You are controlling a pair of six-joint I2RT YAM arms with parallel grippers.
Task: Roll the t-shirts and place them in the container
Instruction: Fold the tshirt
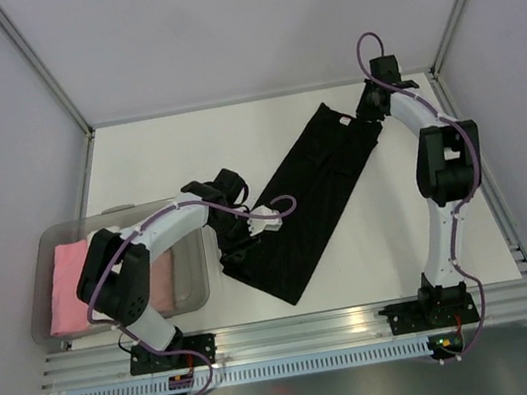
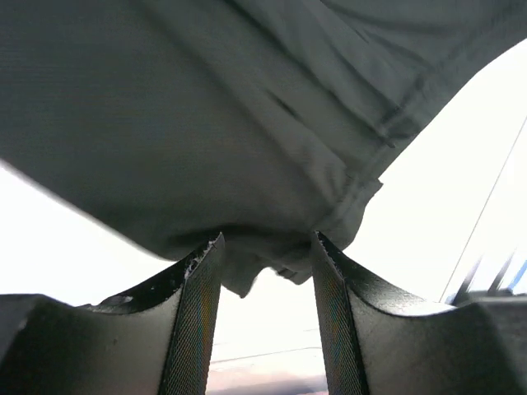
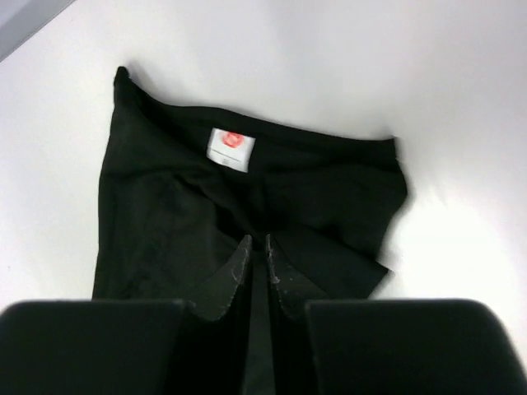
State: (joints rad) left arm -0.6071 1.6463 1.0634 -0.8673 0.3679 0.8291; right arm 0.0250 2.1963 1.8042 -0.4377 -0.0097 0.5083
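A black t-shirt (image 1: 317, 189), folded into a long strip, lies diagonally across the table, with its white neck label (image 1: 343, 121) at the far right end. My right gripper (image 1: 369, 105) hovers at that neck end. In the right wrist view my right gripper (image 3: 257, 240) has its jaws parted by a narrow slit over the black t-shirt (image 3: 165, 206), just below the label (image 3: 231, 148). My left gripper (image 1: 237, 250) is at the near left end. In the left wrist view my left gripper (image 2: 265, 239) stands part open, with the hem of the black t-shirt (image 2: 206, 123) bunched against its fingertips.
A clear plastic bin (image 1: 115, 211) stands at the left, holding a pink roll (image 1: 69, 288) and a paler peach one (image 1: 161, 279). An aluminium rail (image 1: 304, 326) runs along the near edge. Grey walls close in the table at the left, right and back.
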